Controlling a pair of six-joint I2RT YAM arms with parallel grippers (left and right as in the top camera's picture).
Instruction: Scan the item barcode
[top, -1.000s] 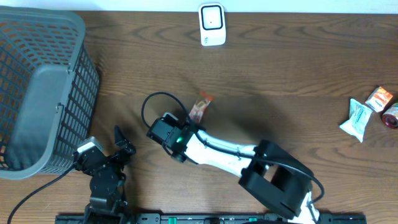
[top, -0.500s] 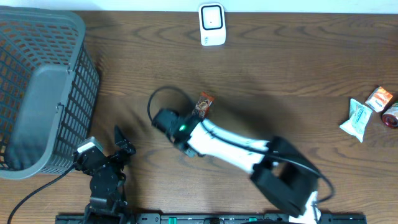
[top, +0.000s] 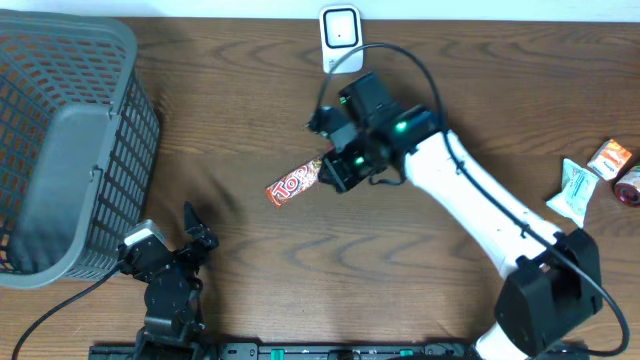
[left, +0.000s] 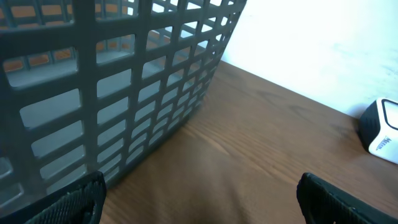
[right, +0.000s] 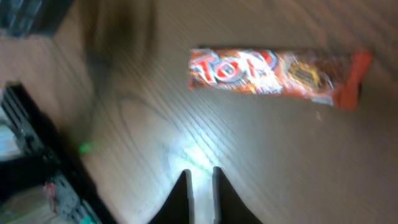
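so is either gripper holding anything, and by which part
Nothing is held. The candy bar lies apart from the right gripper, its fingertips bare; the left gripper is open and empty.

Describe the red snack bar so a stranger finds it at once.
Start at the white scanner on the far edge of the table and come nearer. The red snack bar is mid-table, beside the right gripper. It alone is long, thin and red-orange with white lettering; the other packets sit far right.
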